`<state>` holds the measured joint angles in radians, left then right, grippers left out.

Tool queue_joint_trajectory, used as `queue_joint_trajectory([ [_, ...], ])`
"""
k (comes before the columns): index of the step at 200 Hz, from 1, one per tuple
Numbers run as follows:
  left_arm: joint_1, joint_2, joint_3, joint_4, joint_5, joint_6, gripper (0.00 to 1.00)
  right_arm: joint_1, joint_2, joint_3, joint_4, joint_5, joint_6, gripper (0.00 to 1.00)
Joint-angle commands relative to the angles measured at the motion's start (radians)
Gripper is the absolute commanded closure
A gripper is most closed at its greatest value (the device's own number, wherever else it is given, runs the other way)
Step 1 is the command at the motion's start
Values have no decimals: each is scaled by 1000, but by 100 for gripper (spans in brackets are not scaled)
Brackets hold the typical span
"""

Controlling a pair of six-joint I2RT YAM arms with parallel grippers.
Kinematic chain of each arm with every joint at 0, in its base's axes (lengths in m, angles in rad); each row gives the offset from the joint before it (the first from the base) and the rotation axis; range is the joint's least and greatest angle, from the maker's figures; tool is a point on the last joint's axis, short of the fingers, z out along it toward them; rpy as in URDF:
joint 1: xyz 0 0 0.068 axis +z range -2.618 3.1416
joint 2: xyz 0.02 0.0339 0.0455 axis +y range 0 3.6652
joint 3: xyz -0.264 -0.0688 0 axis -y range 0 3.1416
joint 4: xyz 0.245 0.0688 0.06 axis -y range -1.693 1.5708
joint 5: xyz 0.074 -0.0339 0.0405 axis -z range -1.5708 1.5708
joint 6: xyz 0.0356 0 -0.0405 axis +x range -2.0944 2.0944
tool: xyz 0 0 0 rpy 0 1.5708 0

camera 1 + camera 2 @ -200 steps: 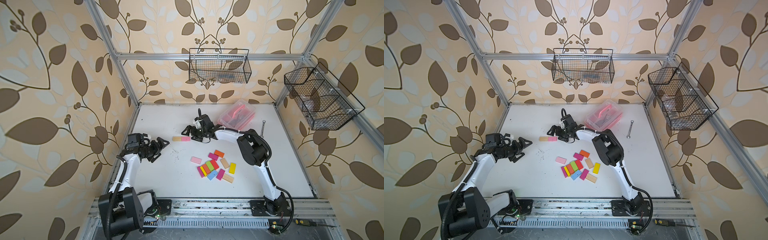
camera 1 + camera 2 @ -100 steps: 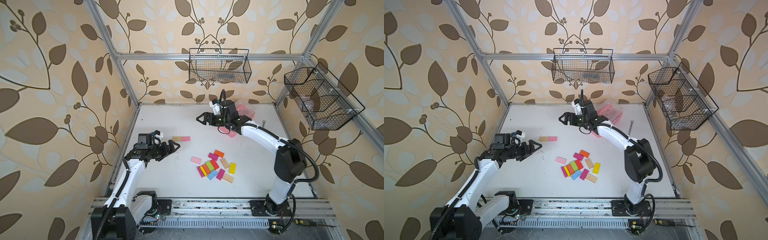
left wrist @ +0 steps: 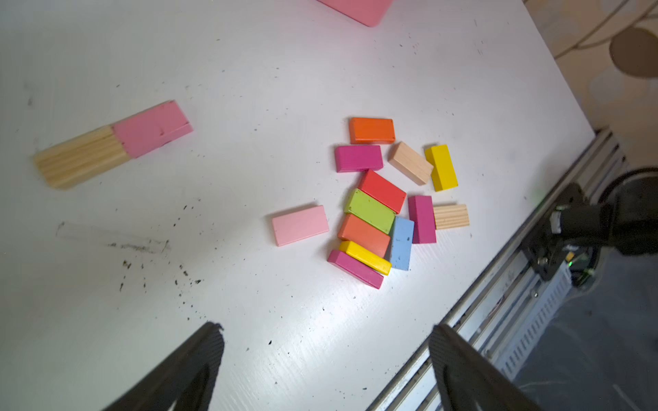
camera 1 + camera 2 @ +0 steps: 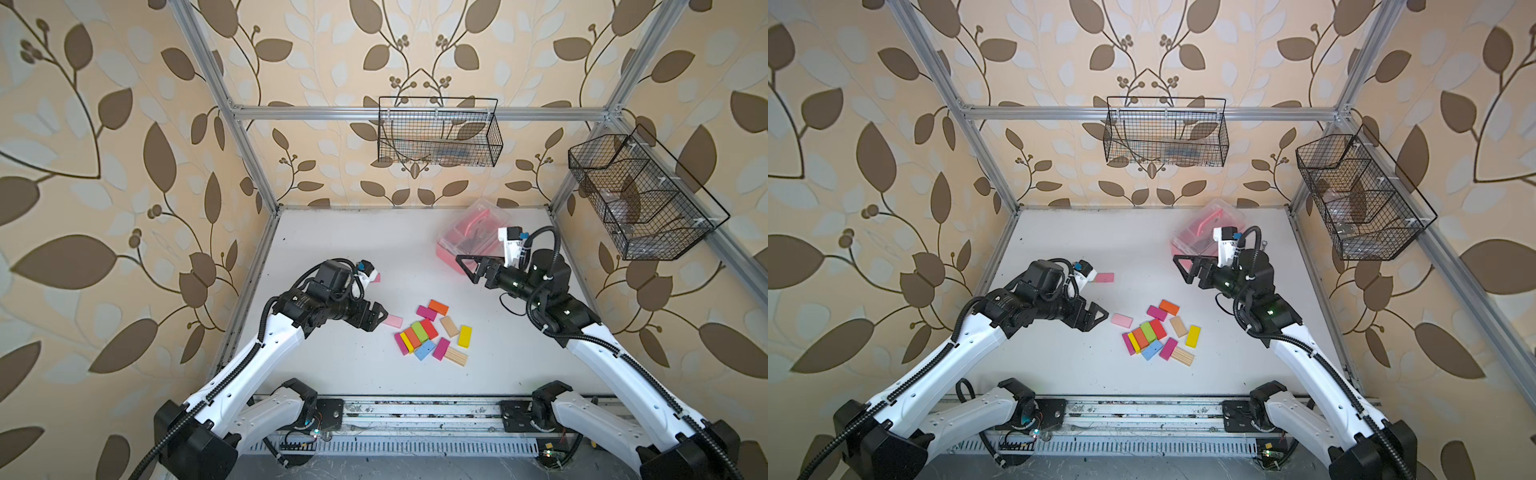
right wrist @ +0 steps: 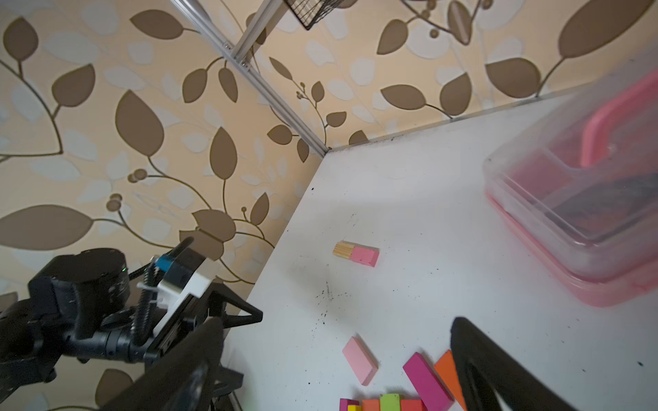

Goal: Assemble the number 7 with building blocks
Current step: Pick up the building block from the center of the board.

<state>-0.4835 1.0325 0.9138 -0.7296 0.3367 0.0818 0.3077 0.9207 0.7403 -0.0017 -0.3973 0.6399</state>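
So the left gripper (image 4: 379, 316) is hovering well above the table near a pale pink block (image 4: 393, 320), jaws sitting wide apart and gripping nothing. The right gripper (image 4: 467, 269) is hanging near the pink box (image 4: 469, 237), jaws also spread wide, empty. The building blocks (image 4: 430, 332) are lying in a loose heap mid surface (image 4: 332, 365), and a wood-and-pink pair (image 3: 114, 142) of 2 is sitting end to end farther back.

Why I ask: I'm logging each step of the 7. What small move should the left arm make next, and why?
Probably bring the left gripper down over the light pink block and close. Its jaws stand open and empty, that block lies nearest it and apart from the pile, and the bar, a wood block and pink block end to end, has no stem yet.
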Motion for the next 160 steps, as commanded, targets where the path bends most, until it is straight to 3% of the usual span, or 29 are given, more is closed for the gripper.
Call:
queue_joint_trajectory([
  [1,-45,61,49,-56,-5,290,6,-38,-64,-54,36,-107,2,0],
  [35,-79,225,121,-174,-30,667,3,-57,-112,-103,28,-75,-86,1],
  [56,-78,323,151,-197,-113,786,6,-66,-132,-135,59,-57,-116,2],
  [108,-78,486,148,-25,-191,893,12,-74,-172,-168,59,0,-165,7],
  [160,-80,634,187,34,-203,948,15,-74,-157,-155,52,5,-171,8],
])
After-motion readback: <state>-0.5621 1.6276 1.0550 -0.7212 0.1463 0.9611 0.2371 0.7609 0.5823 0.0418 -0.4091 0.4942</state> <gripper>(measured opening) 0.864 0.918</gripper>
